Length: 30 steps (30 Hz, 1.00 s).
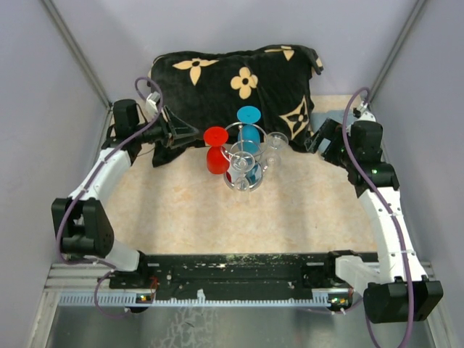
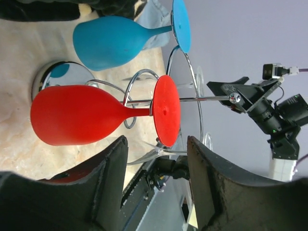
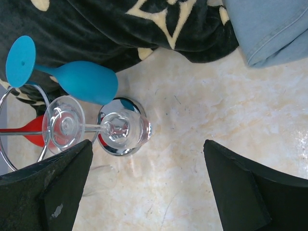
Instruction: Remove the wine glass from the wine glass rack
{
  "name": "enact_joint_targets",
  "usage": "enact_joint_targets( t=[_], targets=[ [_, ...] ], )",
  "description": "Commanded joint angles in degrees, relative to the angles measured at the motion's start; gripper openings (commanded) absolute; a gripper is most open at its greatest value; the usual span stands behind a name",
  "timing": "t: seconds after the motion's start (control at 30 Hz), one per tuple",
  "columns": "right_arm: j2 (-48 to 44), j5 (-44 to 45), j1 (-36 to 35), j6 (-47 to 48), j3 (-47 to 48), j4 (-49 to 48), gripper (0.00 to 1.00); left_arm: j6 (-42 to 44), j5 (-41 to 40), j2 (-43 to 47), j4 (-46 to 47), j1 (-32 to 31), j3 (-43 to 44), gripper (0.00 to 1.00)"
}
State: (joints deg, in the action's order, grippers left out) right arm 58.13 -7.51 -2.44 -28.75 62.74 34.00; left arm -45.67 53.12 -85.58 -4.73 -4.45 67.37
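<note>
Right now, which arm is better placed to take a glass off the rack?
Left. The left gripper sits close to the red wine glass, its foot in line with the open jaws. The right gripper is farther from the wine glass rack, with the clear glass off-centre.

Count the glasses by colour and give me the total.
Red glass: 1
Blue glass: 1
Clear glasses: 2, one easy to see and one faint
Total: 4
</note>
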Motion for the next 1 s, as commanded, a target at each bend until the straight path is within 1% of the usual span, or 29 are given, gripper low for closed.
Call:
enact_joint_targets(
  t=[0.0, 0.2, 0.57, 0.87, 0.97],
  targets=[
    [-1.27, -0.91, 0.28, -0.39, 1.58, -1.4, 0.98, -2.4, 6.5, -2.7, 3.4, 0.16, 2.73, 0.56],
    [-0.81, -1.2, 0.29, 0.0, 1.96, -0.96, 0.98, -3.01, 9.95, -5.42, 4.56, -0.12, 4.12, 0.54],
    [-0.45, -1.96, 0.24, 0.71, 2.56, -0.46, 0.98, -2.18, 10.24, -8.9, 3.67, -2.44, 7.9, 0.55],
    [-0.91, -1.35, 0.34, 1.05, 2.83, -0.08, 0.98, -2.01, 11.17, -10.1, 3.76, -3.44, 8.14, 0.5],
    [-0.91, -1.19, 0.29, 1.02, 2.91, -0.07, 0.98, -2.05, 11.52, -10.4, 3.85, -3.71, 8.17, 0.45]
  ],
)
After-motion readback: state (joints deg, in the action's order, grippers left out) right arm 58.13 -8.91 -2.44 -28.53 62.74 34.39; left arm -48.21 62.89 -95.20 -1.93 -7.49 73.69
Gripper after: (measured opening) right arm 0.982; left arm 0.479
